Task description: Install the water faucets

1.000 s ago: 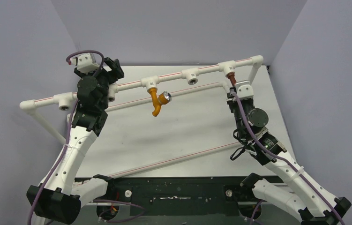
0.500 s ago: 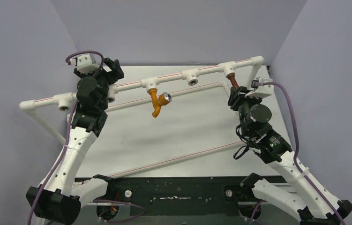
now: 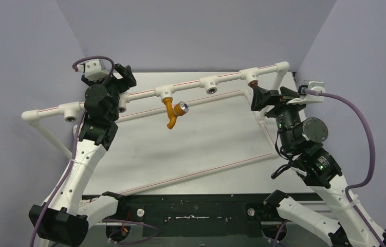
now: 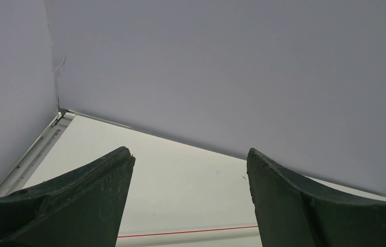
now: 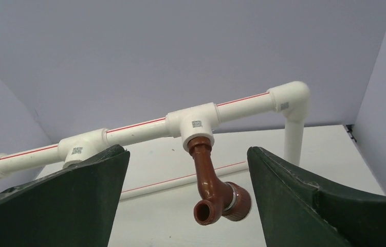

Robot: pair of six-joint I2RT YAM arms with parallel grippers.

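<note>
Red-brown plastic with a knob of the same colour at its lower end, the darker faucet [image 5: 213, 193] hangs by its neck from a white T-socket [image 5: 196, 126] near the right end of the upper pipe [image 5: 242, 100], its spout mouth turned toward the right wrist camera. It appears seated there by its own thread, since nothing grips it. The right pincer [image 5: 188, 152] is spread wide, one jaw on each side of the faucet and neither visibly touching it. That placement suggests either a release after turning it in or a fresh bite for another twist, and how tight the joint is cannot be told. Further left on the same pipe, the orange-yellow faucet [image 3: 170, 113] hangs from its own fitting [image 3: 166, 91] in the same manner, spout down over the desk [image 3: 206, 139]. There is no box or tray here, so the sockets serve as the holders. Two are filled by the faucets, while the middle socket [image 3: 210, 84] between them and the far-left socket [image 3: 71, 112] show open, unfilled mouths. The left pincer [image 4: 189, 154] is raised at the left end of the frame, jaws apart with nothing between them, facing the back wall [image 4: 206, 67], and seems merely parked out of the way.
</note>
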